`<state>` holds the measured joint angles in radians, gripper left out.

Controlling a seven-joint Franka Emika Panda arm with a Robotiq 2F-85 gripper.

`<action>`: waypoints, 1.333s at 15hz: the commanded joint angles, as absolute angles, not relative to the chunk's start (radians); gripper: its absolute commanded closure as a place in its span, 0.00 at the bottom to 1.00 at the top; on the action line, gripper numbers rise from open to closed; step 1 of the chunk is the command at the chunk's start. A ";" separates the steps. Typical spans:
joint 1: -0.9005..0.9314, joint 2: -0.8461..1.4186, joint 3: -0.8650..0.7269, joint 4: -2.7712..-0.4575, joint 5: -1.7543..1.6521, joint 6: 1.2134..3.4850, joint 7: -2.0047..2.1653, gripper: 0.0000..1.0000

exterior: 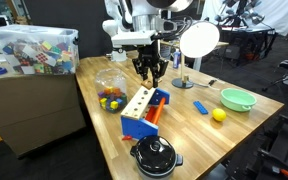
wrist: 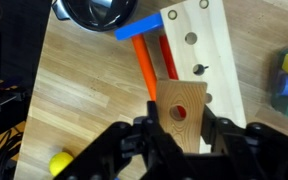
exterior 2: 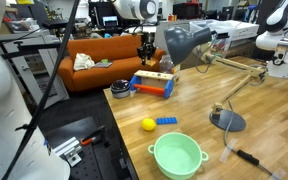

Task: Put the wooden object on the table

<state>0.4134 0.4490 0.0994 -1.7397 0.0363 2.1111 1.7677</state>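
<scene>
Above the table's middle, the gripper (exterior: 149,72) hangs clear of the surface. In the wrist view its jaws are closed to a narrow gap around the wooden object (wrist: 182,97), a small brown block with a dark hole in its face, pinched on its two side edges and lifted off everything below. Straight beneath sits the blue-and-orange toy box (exterior: 142,108), its pale holed top (wrist: 199,35) filling much of the wrist view. A black pot (exterior: 156,155) stands nearer one table corner, and a yellow ball (wrist: 59,162) lies on bare wood off to the side.

The block looks light and rigid, so it should neither bend nor crush. Smooth wood on flat pads could slip or twist, so a hold across the parallel sides near mid-height seems soundest. Open table (exterior: 199,135) lies beside the box toward the long edge.
</scene>
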 commanded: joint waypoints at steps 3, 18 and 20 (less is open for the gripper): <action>0.396 0.315 0.115 -1.943 0.027 2.147 1.850 0.69; 0.289 0.306 0.140 -2.185 0.237 2.238 1.838 0.80; 0.286 0.327 0.140 -2.202 0.266 2.262 1.835 0.80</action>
